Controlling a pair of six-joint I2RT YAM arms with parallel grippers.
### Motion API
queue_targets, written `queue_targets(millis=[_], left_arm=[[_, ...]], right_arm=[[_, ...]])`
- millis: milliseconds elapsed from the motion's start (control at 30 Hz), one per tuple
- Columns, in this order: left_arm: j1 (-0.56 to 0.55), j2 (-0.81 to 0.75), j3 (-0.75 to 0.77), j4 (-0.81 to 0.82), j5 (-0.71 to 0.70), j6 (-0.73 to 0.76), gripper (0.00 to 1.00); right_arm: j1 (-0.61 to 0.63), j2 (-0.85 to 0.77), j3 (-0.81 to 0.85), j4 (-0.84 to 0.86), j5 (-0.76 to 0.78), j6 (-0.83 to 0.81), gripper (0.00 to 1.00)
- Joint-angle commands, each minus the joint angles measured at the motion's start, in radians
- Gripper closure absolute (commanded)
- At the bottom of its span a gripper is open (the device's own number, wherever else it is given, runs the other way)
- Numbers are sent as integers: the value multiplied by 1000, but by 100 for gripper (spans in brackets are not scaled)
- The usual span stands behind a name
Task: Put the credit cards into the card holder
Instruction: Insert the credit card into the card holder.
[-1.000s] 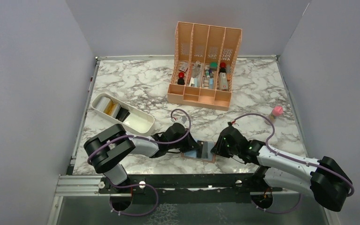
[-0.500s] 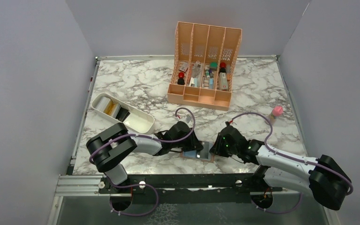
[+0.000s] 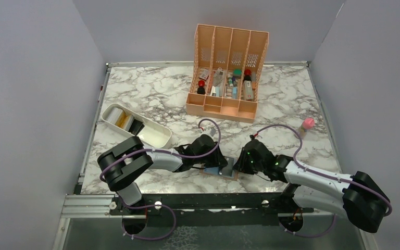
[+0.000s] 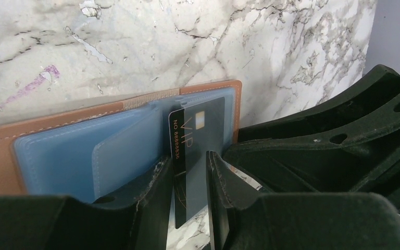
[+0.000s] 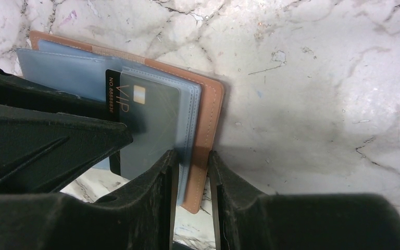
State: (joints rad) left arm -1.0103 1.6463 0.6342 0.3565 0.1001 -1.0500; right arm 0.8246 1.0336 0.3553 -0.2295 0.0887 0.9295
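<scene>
Left gripper (image 4: 190, 174) has its jaws drawn to a narrow slot over a black VIP credit card (image 4: 200, 130). The card sits partway inside a light blue pocket of the card holder (image 4: 57, 151), and I cannot tell whether it is pinched or only pressed. My right gripper (image 5: 191, 161), just as narrow, sits on the holder's brown outer edge, its grip likewise unclear, and the holder lies open on the marble table (image 3: 151, 94) near the front edge, between the two grippers.
</scene>
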Motion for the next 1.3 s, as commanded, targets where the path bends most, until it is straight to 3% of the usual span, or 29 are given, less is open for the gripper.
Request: queue_targets(millis=[0,567,833,967,1267], left_arm=[[-23,27,39,25,0,27,68],[-30,49,87,72,48,80,67],[-17,-60,39,26,-39,75,63],[-17,-71,46,-1,-46,88,62],[-17,-29,56,-11,-29,91,62]], right_arm=[[7,39,-8,25,30,-44,68],[7,55,6,84,48,-118,67],[7,-53,44,-96,75,-43,63],[7,-107,48,-144,109,-17,67],[7,-69,81,-239,175,47,71]])
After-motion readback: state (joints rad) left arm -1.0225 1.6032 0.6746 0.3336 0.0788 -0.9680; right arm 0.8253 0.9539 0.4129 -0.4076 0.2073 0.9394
